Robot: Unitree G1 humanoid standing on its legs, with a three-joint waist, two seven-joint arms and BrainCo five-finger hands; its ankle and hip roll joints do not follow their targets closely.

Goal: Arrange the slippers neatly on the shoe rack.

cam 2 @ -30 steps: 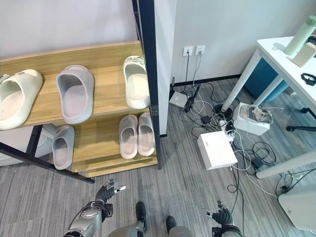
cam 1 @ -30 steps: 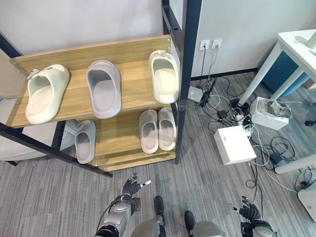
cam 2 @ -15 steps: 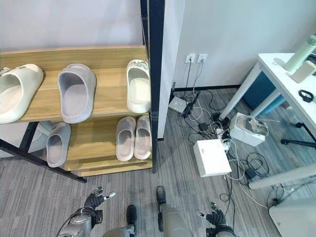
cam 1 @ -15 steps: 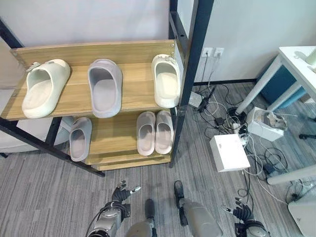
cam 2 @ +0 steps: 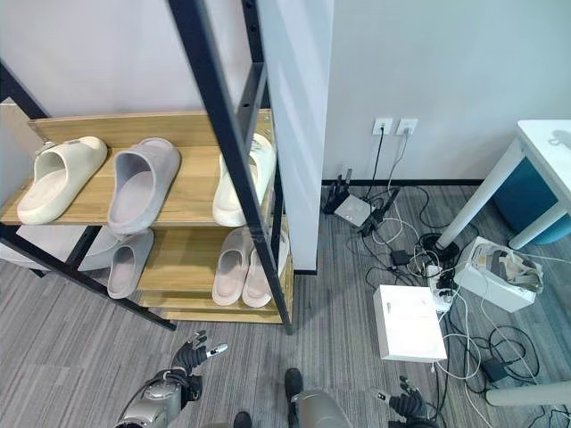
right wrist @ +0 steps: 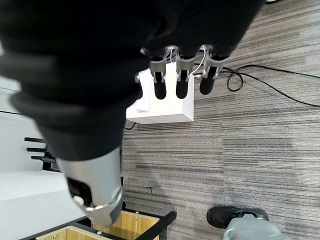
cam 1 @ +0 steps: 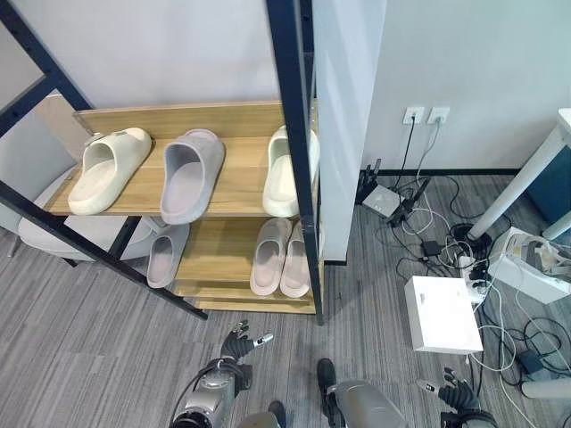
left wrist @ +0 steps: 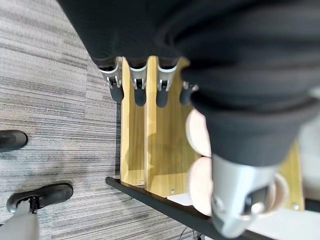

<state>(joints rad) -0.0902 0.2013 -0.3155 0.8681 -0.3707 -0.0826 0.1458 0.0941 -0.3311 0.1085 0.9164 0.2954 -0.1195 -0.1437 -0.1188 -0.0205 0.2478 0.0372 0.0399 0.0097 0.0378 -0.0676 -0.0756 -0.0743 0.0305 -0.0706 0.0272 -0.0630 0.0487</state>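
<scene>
1. L hand (cam 1: 234,343) hung low over the carpet (cam 1: 80,339), in front of the rack (cam 1: 241,116), fingers (left wrist: 140,95) straight and spread, holding nothing, well apart from the slippers.
2. Top shelf (cam 1: 236,178), far left: cream slipper (cam 1: 109,168) lay angled, toe toward the wall.
3. Just beside it on the right, w/ a small gap: grey slipper (cam 1: 191,174), also angled.
4. Further right on the same shelf, near the black post (cam 1: 294,134): second cream slipper (cam 1: 284,174), partly hidden behind that post.
5. Lower shelf (cam 1: 227,259), left end: second grey slipper (cam 1: 166,255), partly under the diagonal black brace (cam 1: 98,259).
6. Lower shelf, right end: pale pink pair (cam 1: 282,257), side by side and touching, toes toward the wall.
7. So three on top, three below; the cream pair was split by the grey one on top, and the grey pair was split across shelves.
8. Right of the rack: a white wall panel (cam 1: 352,107), then sockets (cam 1: 425,115) on the wall w/ cables (cam 1: 419,232) trailing down.
9. White box (cam 1: 442,314) sat on the carpet among the cables.
10. R hand (cam 1: 455,392) hung low near the box, fingers (right wrist: 183,82) straight and relaxed, empty.
11. Far right: white table leg (cam 1: 522,183) and a white device (cam 1: 540,272) on the floor.
</scene>
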